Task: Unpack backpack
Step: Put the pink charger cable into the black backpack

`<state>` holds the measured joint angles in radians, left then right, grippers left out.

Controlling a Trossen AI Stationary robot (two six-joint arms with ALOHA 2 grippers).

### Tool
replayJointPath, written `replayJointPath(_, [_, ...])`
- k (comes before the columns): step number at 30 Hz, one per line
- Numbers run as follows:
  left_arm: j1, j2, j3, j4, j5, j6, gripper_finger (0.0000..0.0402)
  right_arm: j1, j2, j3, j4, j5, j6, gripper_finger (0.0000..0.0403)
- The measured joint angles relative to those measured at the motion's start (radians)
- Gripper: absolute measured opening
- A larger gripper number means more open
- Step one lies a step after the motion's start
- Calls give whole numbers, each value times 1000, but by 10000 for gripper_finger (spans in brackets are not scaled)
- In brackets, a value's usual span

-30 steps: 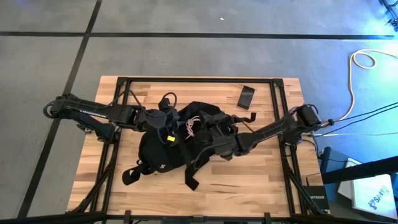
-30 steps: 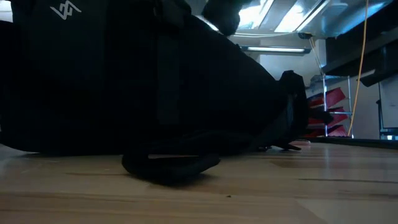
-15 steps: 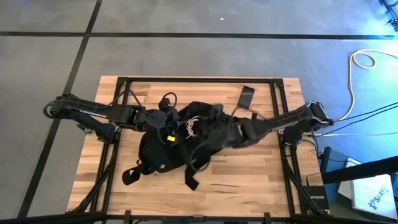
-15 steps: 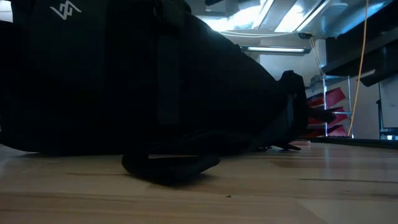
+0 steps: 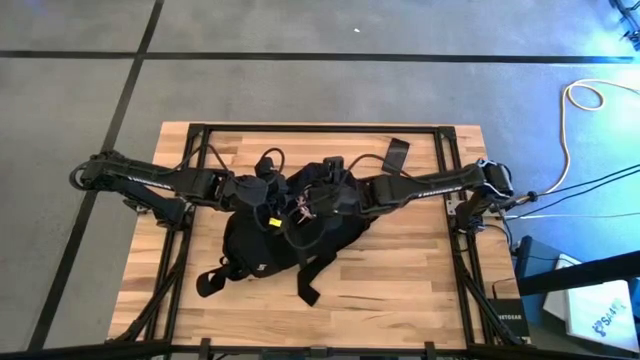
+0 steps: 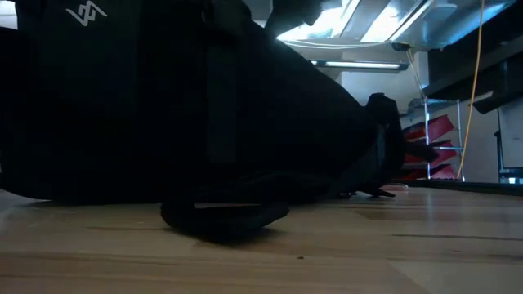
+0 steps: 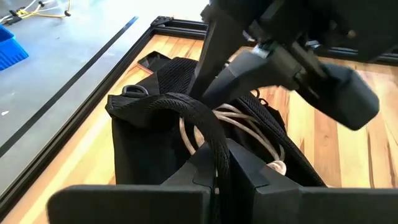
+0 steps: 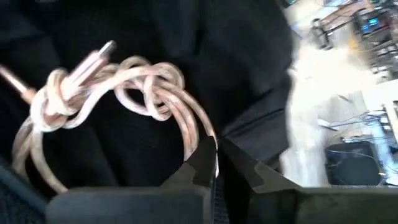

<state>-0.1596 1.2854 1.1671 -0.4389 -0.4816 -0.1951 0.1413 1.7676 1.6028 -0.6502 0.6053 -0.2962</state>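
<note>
Two arms meet over the backpack (image 5: pixel 275 240) mid-table (image 5: pixel 420 280) in the high view, its long axis running diagonally, the right claw (image 5: pixel 305 205) reaching into the open mouth; low view gives only the bag's dark bulk. Left wrist view: left claw (image 7: pixel 227 163) clamped on a strap (image 7: pixel 186 112); right wrist view: right claw (image 8: pixel 217 163) shut beside a coiled cable (image 8: pixel 124 93), nearest the contents.
</note>
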Motion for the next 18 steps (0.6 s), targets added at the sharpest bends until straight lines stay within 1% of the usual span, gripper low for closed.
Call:
replayJointPath(7, [0,0,0,2,0,0,5,-5,-3,3,1,13,-16,0])
replayJointPath(14, [-1,0,0,1,4,0,5,4,-5,49,-73,-2,-25,0])
replayJointPath(16, [0,0,0,2,4,0,5,5,-5,59,-76,25,-27,0])
replayJointPath(18, [-1,0,0,1,4,0,5,2,-5,61,-64,30,-28,0])
